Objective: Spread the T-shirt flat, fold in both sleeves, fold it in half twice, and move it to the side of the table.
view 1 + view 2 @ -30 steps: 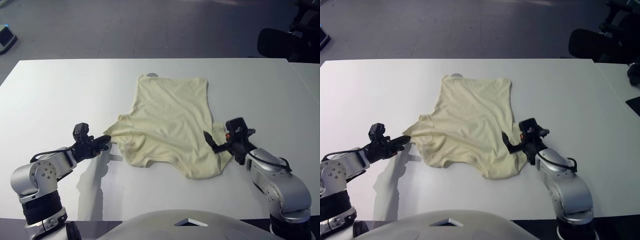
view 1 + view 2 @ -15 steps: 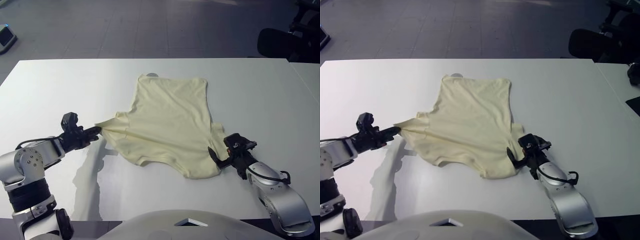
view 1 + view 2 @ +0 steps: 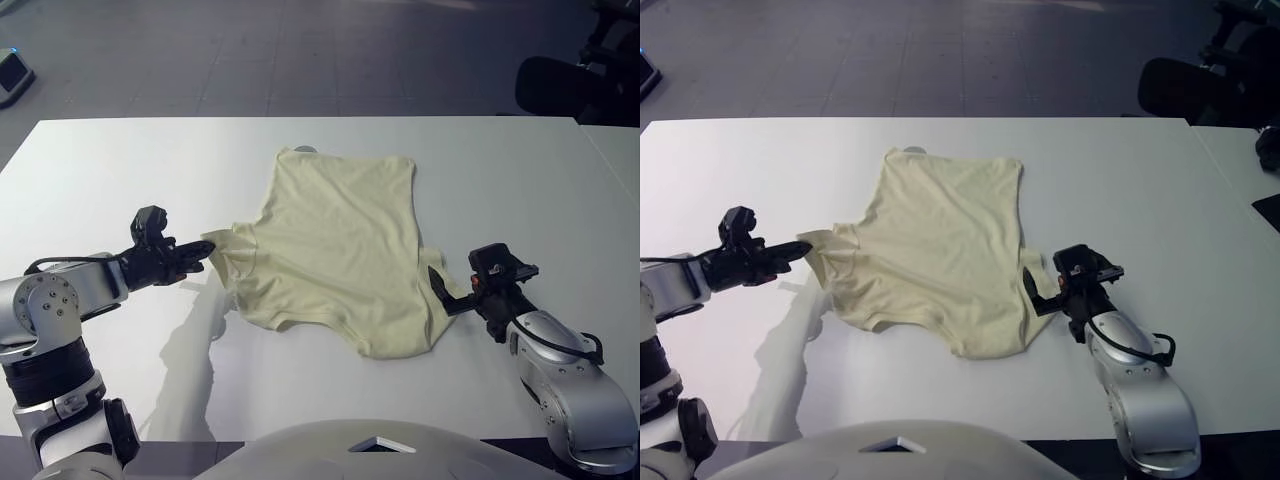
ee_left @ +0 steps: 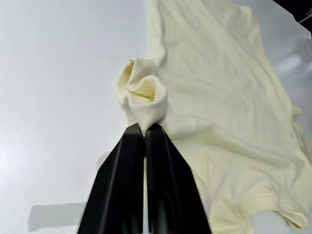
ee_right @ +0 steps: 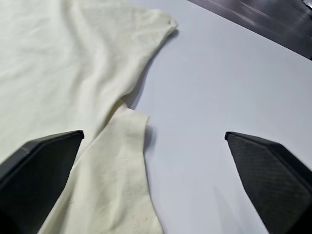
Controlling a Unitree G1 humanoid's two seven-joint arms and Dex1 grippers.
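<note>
The T-shirt (image 3: 340, 250) lies near the centre of the white bench (image 3: 520, 180), hem toward the far edge, body mostly flat with creases along the near edge; the left sleeve (image 4: 141, 95) is bunched into a loose roll and raised slightly off the bench. The left claw (image 4: 144, 130) is closed on this sleeve, fingers pressed together on the fabric; compared with half a second ago, the claw stands closer to the shirt body, and the sleeve, then drawn out taut, is now slack. The right sleeve (image 5: 122, 161) lies flat on the bench at the shirt's right near corner. The right claw (image 5: 153, 134) is spread wide, its fingers (image 5: 44, 165) to either side of that sleeve, holding nothing; the right arm has shifted outward from the near corner of the shirt.
</note>
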